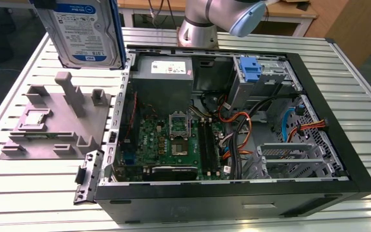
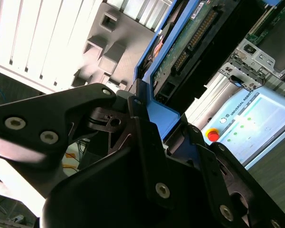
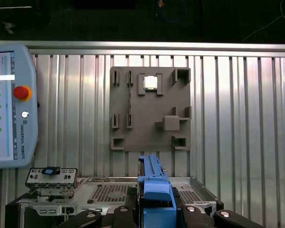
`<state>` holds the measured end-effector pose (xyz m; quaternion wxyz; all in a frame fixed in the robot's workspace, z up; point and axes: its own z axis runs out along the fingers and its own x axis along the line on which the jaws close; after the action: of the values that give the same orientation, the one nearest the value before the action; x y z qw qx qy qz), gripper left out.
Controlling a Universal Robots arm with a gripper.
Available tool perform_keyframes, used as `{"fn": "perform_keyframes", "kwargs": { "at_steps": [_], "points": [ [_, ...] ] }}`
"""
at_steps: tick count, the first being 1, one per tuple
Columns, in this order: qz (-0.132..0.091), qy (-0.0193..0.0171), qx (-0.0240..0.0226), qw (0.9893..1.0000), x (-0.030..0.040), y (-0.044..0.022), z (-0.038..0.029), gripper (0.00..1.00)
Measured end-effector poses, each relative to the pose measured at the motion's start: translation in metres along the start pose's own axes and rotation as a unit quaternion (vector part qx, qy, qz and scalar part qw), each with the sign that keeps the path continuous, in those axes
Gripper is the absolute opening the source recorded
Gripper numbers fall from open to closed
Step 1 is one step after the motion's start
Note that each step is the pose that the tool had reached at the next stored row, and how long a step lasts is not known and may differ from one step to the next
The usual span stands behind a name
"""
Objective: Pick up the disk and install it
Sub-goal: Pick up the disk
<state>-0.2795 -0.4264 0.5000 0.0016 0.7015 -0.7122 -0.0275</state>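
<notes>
Exterior view first: we see the flat silver-grey hard disk (image 1: 82, 34), with its white-and-blue label and blue plastic side rails. It hangs upright in the air at the exterior view's far left, label towards the camera, clear of the slatted aluminium bench (image 1: 18, 193). Nearer than the disk, a grey moulded fixture plate (image 1: 56, 121) lies on the bench. Beside the plate, to the exterior view's right, lies the open black computer case (image 1: 237, 203) (orange and blue cables run across its floor). Inside the case we make out a green motherboard (image 1: 166, 140), a grey power-supply box (image 1: 163, 67) at the far side, and a blue plastic bracket (image 1: 250, 70) in a metal bay. The silver robot arm (image 1: 205, 21) rises beyond the far edge of the case.

In the second wrist view the black gripper (image 2: 159, 114) has its fingers (image 2: 76, 109) clamped on the disk by one blue rail, and the drive's green circuit-board side faces this camera. In the first wrist view the held rail appears edge-on between the fingers. Beyond it on the bench we see the fixture plate and a pale blue teach pendant (image 3: 9, 104) with a red button.
</notes>
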Motion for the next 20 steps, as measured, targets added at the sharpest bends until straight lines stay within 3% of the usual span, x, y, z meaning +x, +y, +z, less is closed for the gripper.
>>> {"fn": "perform_keyframes", "kwargs": {
  "at_steps": [5,16,20],
  "points": [
    [0.0,0.0,0.0,1.0,-0.0001,-0.0043,-0.0002,0.37],
    [0.0,0.0,0.0,1.0,-0.0001,-0.0049,-0.0002,0.37],
    [0.0,0.0,0.0,1.0,-0.0001,-0.0094,-0.0004,0.37]
  ]
}}
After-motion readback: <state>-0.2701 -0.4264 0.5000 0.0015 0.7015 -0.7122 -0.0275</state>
